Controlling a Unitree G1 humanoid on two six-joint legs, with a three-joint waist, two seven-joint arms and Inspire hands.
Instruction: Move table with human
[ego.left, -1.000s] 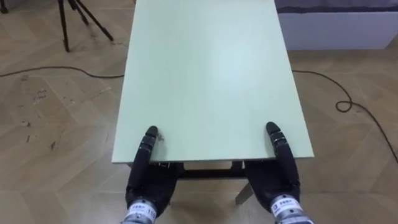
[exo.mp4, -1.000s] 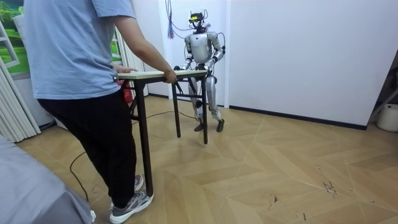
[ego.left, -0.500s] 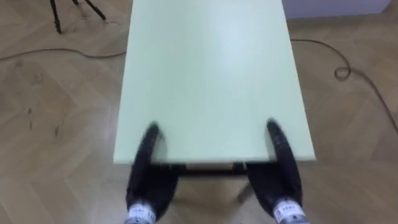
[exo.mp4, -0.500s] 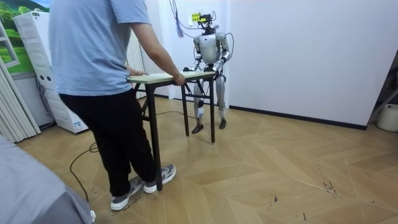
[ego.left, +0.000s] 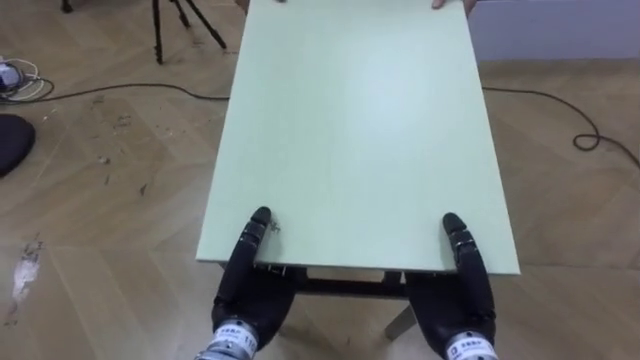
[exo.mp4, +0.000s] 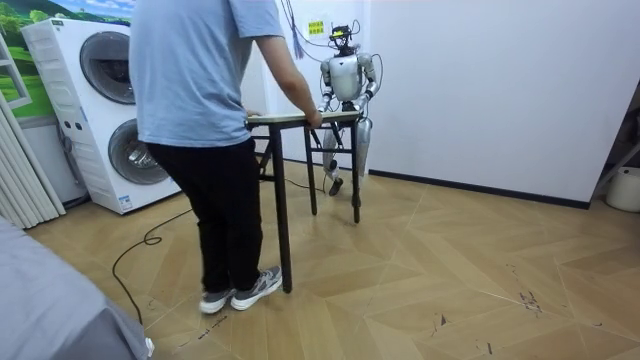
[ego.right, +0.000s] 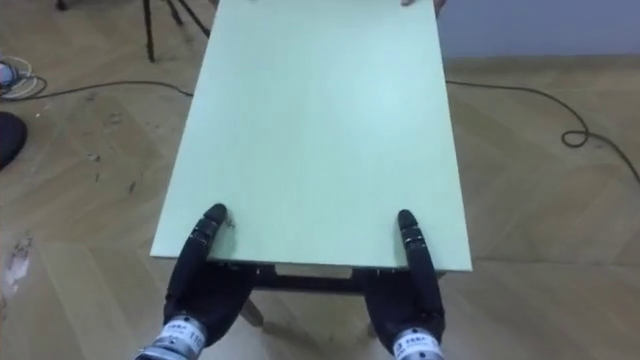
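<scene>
The pale green table (ego.left: 360, 130) was seen lengthwise from the robot's head, its short near edge lying just before the robot. The left hand (ego.left: 250, 288) was clamped on that edge beside the near left corner, the thumb laid on the top and the rest of the hand tucked beneath. The right hand (ego.left: 462, 300) was clamped in the same way beside the near right corner. At the far edge the fingertips of a person (exo.mp4: 200, 100) were just visible at both far corners.

In the room view the table was held between the two. The robot was placed at the end nearer the white wall (exo.mp4: 480, 90), and the person stood at the other end with a hand on the top's edge. Two stacked washing machines (exo.mp4: 100, 110) were seen behind the person. A tripod (ego.left: 165, 25) and a dark cable (ego.left: 100, 95) were seen on the parquet floor (ego.left: 110, 210) off the table's far left corner.
</scene>
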